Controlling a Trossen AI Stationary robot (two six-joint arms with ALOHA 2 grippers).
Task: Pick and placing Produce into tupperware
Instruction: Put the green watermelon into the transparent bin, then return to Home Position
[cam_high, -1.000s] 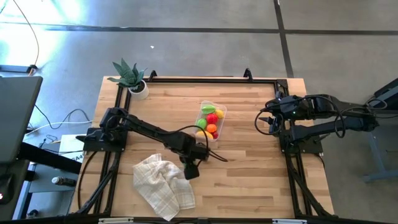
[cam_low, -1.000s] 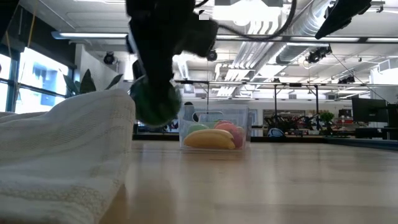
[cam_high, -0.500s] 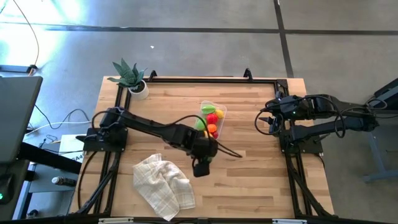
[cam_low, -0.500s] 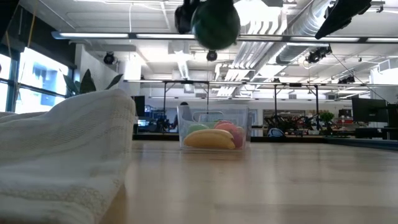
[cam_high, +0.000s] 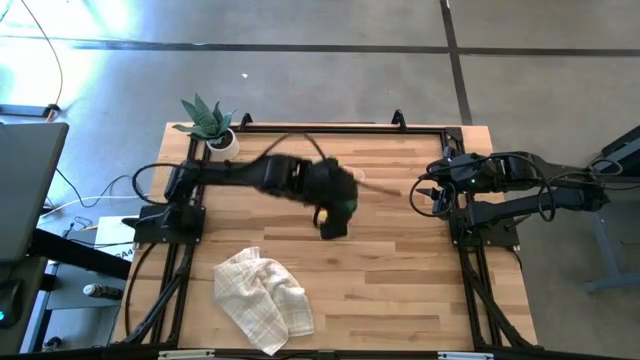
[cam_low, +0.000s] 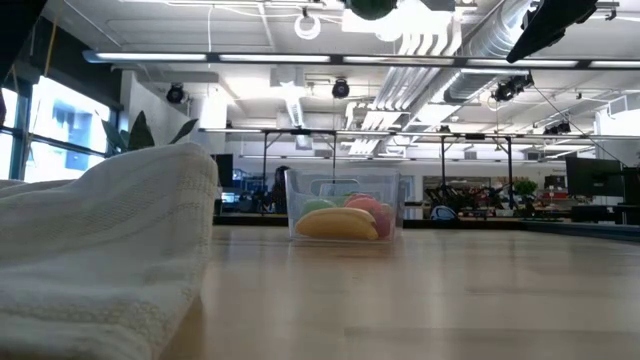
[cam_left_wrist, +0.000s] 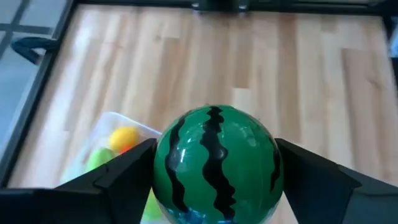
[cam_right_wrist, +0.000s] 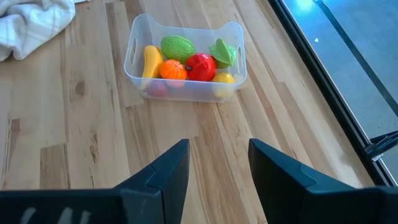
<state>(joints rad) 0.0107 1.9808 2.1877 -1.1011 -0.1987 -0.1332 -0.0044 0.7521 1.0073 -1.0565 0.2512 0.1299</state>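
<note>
My left gripper (cam_high: 336, 212) is high above the table by the clear tupperware tub, shut on the striped green melon (cam_left_wrist: 216, 163). The left arm hides the tub in the high view. The tub (cam_right_wrist: 183, 59) stands on the wood and holds a yellow banana (cam_right_wrist: 151, 62), an orange ball (cam_right_wrist: 173, 70), a red piece (cam_right_wrist: 201, 66) and green pieces (cam_right_wrist: 177, 46). In the low view only the melon's underside (cam_low: 372, 8) shows at the top edge, above the tub (cam_low: 343, 205). My right gripper (cam_right_wrist: 217, 174) waits open at the table's right side, pointing at the tub. My left gripper pinches the melon between its two fingers (cam_left_wrist: 121, 177), one on each side of the ball (cam_left_wrist: 163, 163). The melon is lifted clear of the table, high over the tub's near end (cam_left_wrist: 115, 140). The fingers slant downward toward the table.
A crumpled white checked cloth (cam_high: 265, 300) lies near the front left of the table and fills the low view's left side (cam_low: 100, 250). A spiky green plant in a white pot (cam_high: 210, 125) stands at the far left corner. Bare wood lies between the tub and my right arm.
My left gripper has carried the melon up and toward the table's far edge, from beside the cloth to above the tub. In the low view the melon has risen from table height to the top edge. The gripper has stayed shut on it.
</note>
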